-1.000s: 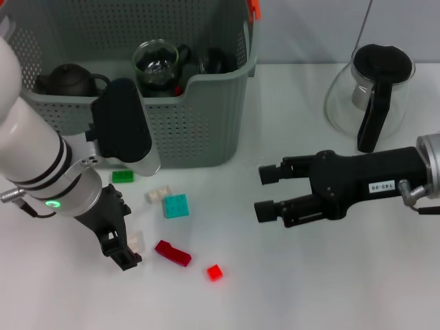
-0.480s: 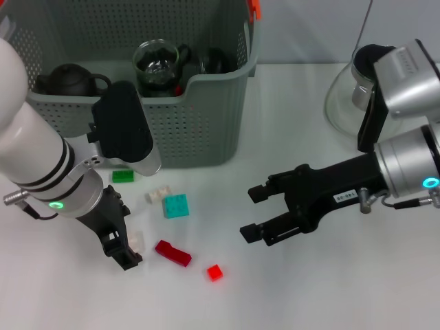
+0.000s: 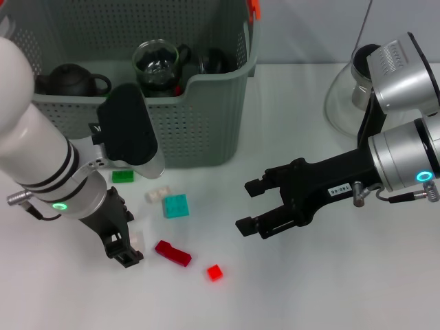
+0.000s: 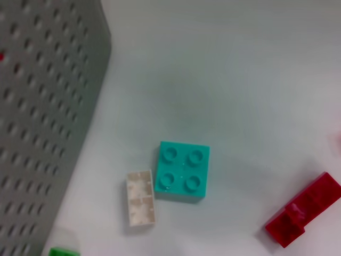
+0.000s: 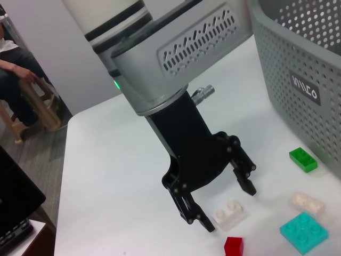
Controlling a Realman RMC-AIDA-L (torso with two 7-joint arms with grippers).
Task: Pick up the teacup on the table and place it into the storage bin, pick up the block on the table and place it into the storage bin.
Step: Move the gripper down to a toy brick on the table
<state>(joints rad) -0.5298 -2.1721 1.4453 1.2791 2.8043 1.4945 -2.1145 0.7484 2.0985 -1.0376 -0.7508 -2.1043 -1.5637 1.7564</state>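
Observation:
The grey-green storage bin [image 3: 199, 124] stands at the back left. It holds a dark teapot [image 3: 69, 80], a glass cup with a black handle [image 3: 157, 65] and a dark vessel [image 3: 214, 62]. I see no teacup on the table. My left gripper [image 3: 127, 246] is down at the table with its fingers open around a whitish block [image 3: 137, 240]. The right wrist view shows that gripper [image 5: 228, 205] straddling the block [image 5: 230, 212]. Loose blocks lie nearby: teal [image 3: 175, 205], cream [image 3: 159, 194], green [image 3: 123, 176], dark red [image 3: 172, 253] and small red [image 3: 214, 272]. My right gripper [image 3: 249, 206] hangs open to their right.
A glass carafe with a black handle [image 3: 371, 89] stands at the back right. The left wrist view looks down on the teal block [image 4: 182, 170], the cream block [image 4: 141, 198], the dark red block [image 4: 306, 208] and the bin wall [image 4: 42, 106].
My right arm has swung in; its open gripper has moved left and a little nearer to the blocks. The left gripper has stayed at the whitish block.

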